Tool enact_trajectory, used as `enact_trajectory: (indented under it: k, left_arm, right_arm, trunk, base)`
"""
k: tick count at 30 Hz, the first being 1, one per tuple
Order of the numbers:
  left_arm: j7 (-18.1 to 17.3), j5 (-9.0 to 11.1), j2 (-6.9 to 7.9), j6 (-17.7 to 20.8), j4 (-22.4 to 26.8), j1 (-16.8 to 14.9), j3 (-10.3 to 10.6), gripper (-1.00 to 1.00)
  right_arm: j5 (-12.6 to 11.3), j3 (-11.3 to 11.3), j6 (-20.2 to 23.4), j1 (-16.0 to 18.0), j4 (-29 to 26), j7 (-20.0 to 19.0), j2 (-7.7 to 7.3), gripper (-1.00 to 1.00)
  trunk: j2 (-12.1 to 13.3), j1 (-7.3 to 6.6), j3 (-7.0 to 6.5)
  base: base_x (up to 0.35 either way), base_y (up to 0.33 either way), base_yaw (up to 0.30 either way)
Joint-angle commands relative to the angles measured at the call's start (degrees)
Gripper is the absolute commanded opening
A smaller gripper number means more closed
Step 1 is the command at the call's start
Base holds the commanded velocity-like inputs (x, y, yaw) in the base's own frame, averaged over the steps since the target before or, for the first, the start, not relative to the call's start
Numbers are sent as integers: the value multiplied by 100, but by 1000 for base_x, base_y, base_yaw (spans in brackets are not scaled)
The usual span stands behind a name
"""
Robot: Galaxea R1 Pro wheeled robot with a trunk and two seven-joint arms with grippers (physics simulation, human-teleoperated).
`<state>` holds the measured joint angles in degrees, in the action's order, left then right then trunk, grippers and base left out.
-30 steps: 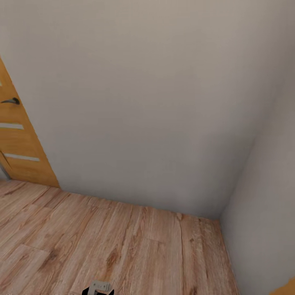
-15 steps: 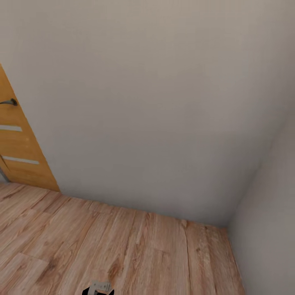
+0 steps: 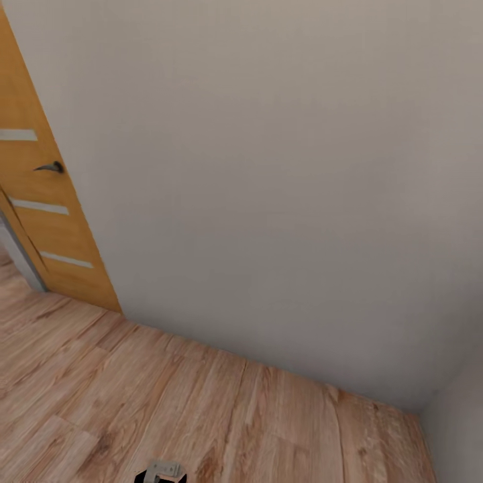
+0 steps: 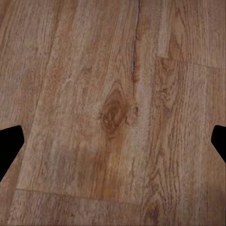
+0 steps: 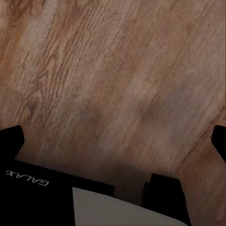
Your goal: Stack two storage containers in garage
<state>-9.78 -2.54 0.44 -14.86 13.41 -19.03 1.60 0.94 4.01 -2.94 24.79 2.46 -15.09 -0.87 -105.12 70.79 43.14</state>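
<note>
The two storage containers are out of view. In the left wrist view my left gripper (image 4: pixel 113 143) is open, its black fingertips (image 4: pixel 9 146) far apart at the picture's edges, with bare light wood planks between them. In the right wrist view my right gripper (image 5: pixel 113 141) is open too, with nothing between its fingertips (image 5: pixel 10 140). It hangs over the wood floor beside a black and white part of my own body (image 5: pixel 94 200).
A plain pale-grey wall (image 3: pixel 268 174) stands close ahead. It meets a second wall at a corner (image 3: pixel 429 409) on the right. An orange wooden door (image 3: pixel 40 201) with a dark handle (image 3: pixel 50 166) is at the left. Light wood-plank floor (image 3: pixel 168 402) runs below.
The whole head view has shifted: the door now sits further right, and the wall corner has slid to the right edge. The camera turned left; nothing in the room moved.
</note>
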Motion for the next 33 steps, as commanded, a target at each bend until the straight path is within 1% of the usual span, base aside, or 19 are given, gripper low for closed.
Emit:
enact_trajectory:
  k: [1, 33]
  left_arm:
    - [3, -27, 2, -25, -5, -4, 14, 100]
    - [3, -27, 4, -25, -5, -4, 16, 100]
  right_arm:
    - [10, 38, -31, 8, 18, -11, -3, 100]
    - [12, 38, -31, 8, 18, -11, -2, 100]
  trunk:
    - [-2, 2, 5]
    - [-2, 2, 5]
  base:
    - [261, 106, 287]
    - [245, 100, 288]
